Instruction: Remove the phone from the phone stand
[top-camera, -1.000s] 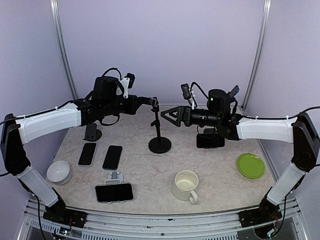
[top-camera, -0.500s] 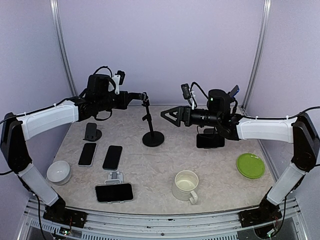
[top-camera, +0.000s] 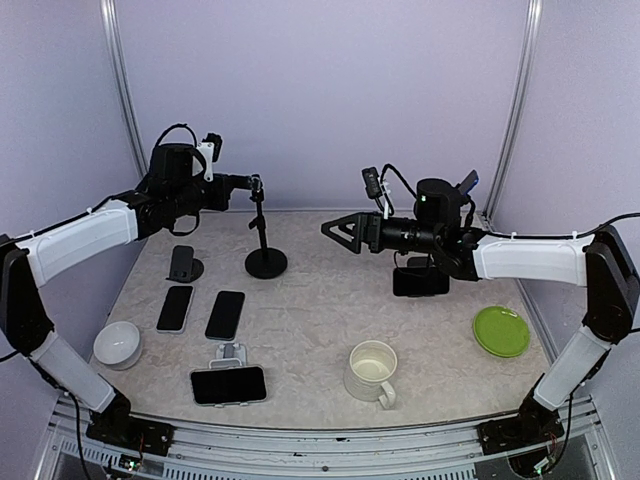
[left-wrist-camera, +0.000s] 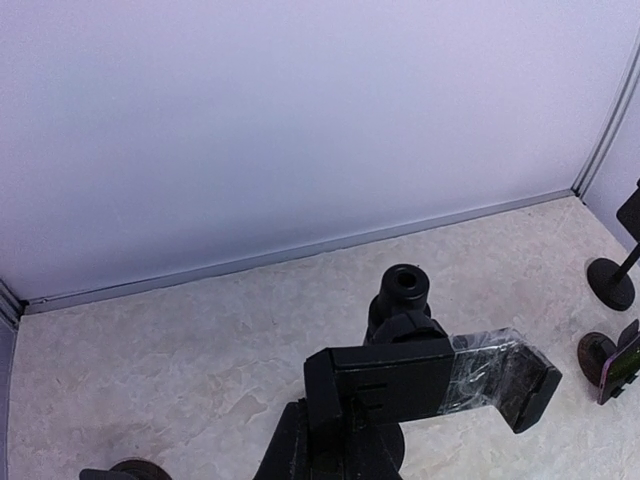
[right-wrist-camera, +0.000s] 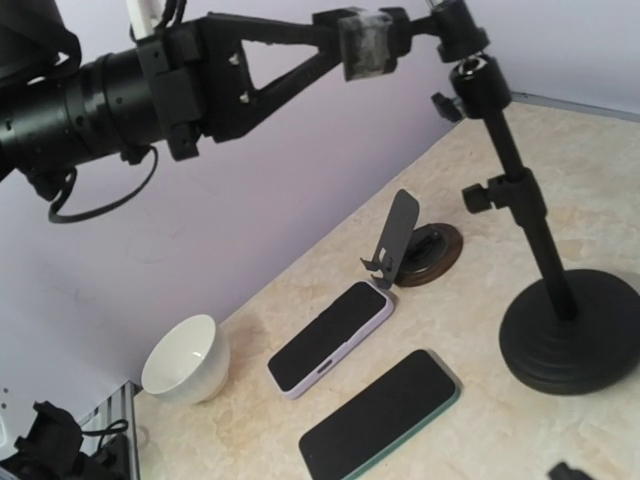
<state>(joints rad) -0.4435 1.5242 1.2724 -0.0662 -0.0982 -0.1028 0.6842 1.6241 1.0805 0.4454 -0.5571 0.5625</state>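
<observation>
A dark phone (top-camera: 228, 384) lies landscape on a small white stand (top-camera: 231, 352) at the table's front left. Another dark phone (top-camera: 420, 282) leans in a stand under my right forearm. My left gripper (top-camera: 255, 186) is shut on the top of a black pole stand (top-camera: 264, 240) at the back left. The right wrist view shows the left gripper (right-wrist-camera: 366, 36) at the pole's head (right-wrist-camera: 470, 70). My right gripper (top-camera: 340, 229) hovers open and empty above the table's middle, pointing left.
Two phones (top-camera: 175, 307) (top-camera: 225, 314) lie flat at the left, beside an empty folding stand (top-camera: 183, 264). A white bowl (top-camera: 117, 343) sits front left, a white mug (top-camera: 372, 370) front centre, and a green plate (top-camera: 501, 330) at the right.
My left gripper has carried the black pole stand from the table's middle to the back left. My right arm has not moved.
</observation>
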